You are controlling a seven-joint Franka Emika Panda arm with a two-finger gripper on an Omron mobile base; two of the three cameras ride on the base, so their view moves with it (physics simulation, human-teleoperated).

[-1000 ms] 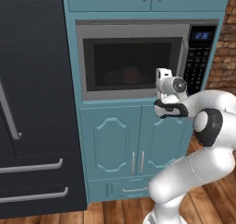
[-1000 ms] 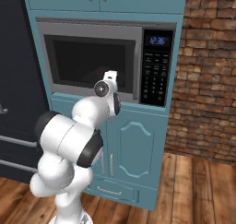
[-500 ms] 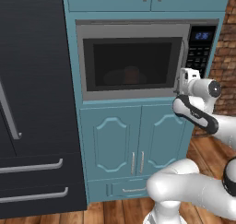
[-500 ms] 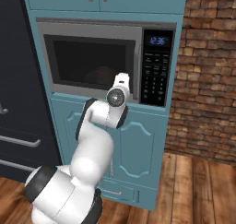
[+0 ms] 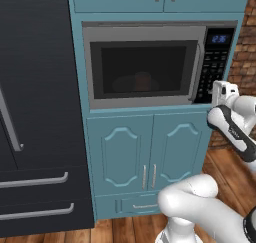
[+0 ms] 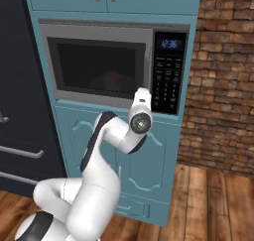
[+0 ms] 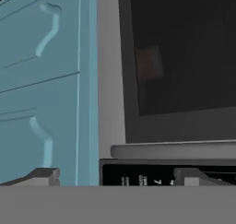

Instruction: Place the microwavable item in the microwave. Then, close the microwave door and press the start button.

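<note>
In the left base view we see the microwave [image 5: 155, 67] set into teal cabinets [image 5: 145, 157], with its door [image 5: 142, 67] shut flat against the front. Through the dark window we make out the microwavable item [image 5: 142, 81] as a dim reddish-brown lump, low and near the middle of the microwave's cavity. The keypad strip [image 5: 214, 67] runs down the microwave's right side, a blue display at its top. The white arm [image 5: 235, 127] reaches up just right of the keypad; we cannot see the claw's tips here. A black fridge [image 5: 35, 112] stands left of the microwave.

In the right base view we see the arm [image 6: 119, 136] bent upward, its wrist just below the microwave's lower edge, beneath the door handle [image 6: 149, 69] and the keypad strip. The item [image 6: 112, 80] shows faintly behind the glass. A brick wall [image 6: 223, 76] lies right of the microwave.

In the hand view, which is rolled sideways, we see the claw [image 7: 117, 176] spread wide and released, grasping nothing; one fingertip [image 7: 44, 174] lies over the teal cabinet, the other over the keypad. The reddish item [image 7: 148, 62] glows dimly behind the window, and the handle bar [image 7: 175, 150] runs between window and keypad.
</note>
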